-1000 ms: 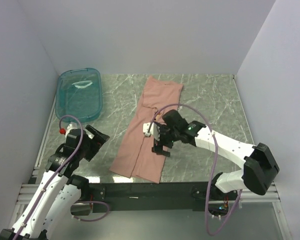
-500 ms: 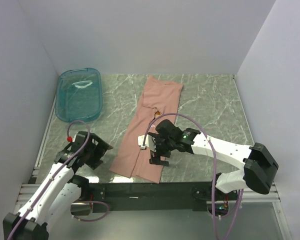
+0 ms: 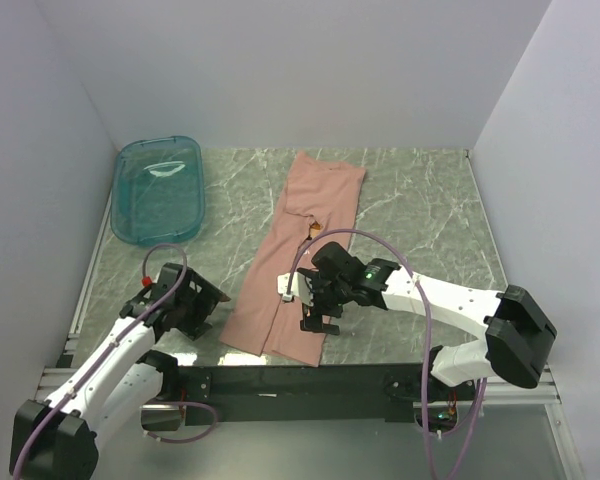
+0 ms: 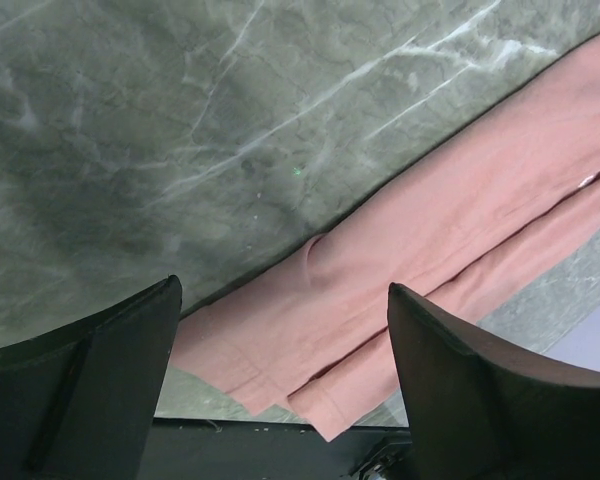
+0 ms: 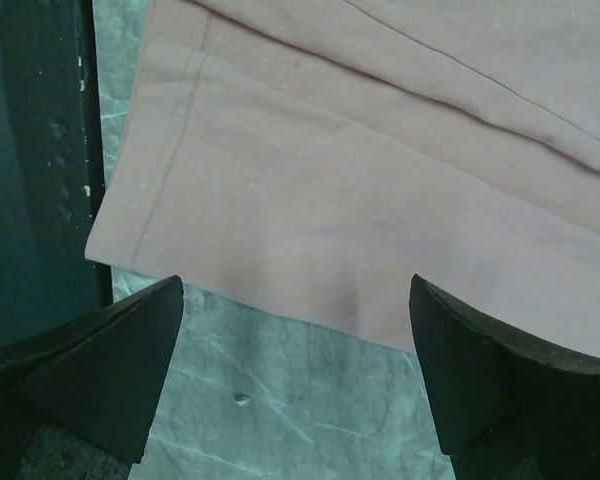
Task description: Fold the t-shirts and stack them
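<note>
- Pink t-shirt (image 3: 270, 285), folded into a long strip, lies on the table (image 3: 430, 200); its print (image 3: 317, 226) is mostly hidden.
- Left gripper (image 4: 285, 290) gapes wide near its left edge, empty.
- Right gripper (image 5: 295, 285) gapes over the hem, empty.

Green-grey marbled table (image 3: 420, 200) is carrying two things. Dusty-pink t-shirt (image 3: 300, 260), folded into a long strip, is lying flat, running slantwise from far middle toward near edge. Teal see-through tub (image 3: 158, 190) is sitting at far left corner, apart from it.
</note>
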Motion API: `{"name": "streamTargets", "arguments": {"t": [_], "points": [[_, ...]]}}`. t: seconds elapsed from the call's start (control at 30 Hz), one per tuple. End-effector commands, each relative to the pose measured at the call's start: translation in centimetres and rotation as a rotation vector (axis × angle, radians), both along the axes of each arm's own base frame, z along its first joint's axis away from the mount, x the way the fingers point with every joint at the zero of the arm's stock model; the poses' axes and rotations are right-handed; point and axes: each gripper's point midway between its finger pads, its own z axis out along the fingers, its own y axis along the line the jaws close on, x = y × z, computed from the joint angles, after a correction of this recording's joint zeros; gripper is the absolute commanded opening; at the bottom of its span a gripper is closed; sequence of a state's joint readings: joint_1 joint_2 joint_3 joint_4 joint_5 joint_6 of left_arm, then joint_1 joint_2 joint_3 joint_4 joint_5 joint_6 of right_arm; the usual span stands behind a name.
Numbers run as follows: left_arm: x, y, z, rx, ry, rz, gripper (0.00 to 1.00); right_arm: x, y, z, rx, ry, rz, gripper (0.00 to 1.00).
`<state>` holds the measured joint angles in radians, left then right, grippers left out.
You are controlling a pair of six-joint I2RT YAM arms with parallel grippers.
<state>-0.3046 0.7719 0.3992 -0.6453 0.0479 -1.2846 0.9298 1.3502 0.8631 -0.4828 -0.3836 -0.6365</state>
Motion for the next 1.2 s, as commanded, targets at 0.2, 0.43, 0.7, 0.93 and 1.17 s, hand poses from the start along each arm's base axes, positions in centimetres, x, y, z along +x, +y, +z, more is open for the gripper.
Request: {"name": "streamTargets", "arguments": {"t": [0.2,0.43,0.7,0.93,1.17], "points": [[1.0,-0.6,-0.4,-0.025,-0.018,-0.002,0.87,0.2,0.8,0.3,0.016,0.002,0.004,1.0],[1.0,-0.7,-0.7,-0.022,-0.013,-0.011,0.86,0.2,0.8,0.1,0.011,0.007,0.005,1.0],[1.1,-0.7,-0.7,-0.022,-0.017,-0.011,0.86,0.2,0.9,-0.1,-0.001,0.02,0.006,1.0],[1.2,-0.9,-0.8,-0.026,-0.022,-0.018,0.87,0.1,0.9,-0.1,-0.001,0.019,0.009,1.0],[1.1,-0.8,-0.9,-0.026,-0.017,-0.014,0.87,0.0,0.9,-0.1,-0.001,0.024,0.015,1.0]]}}
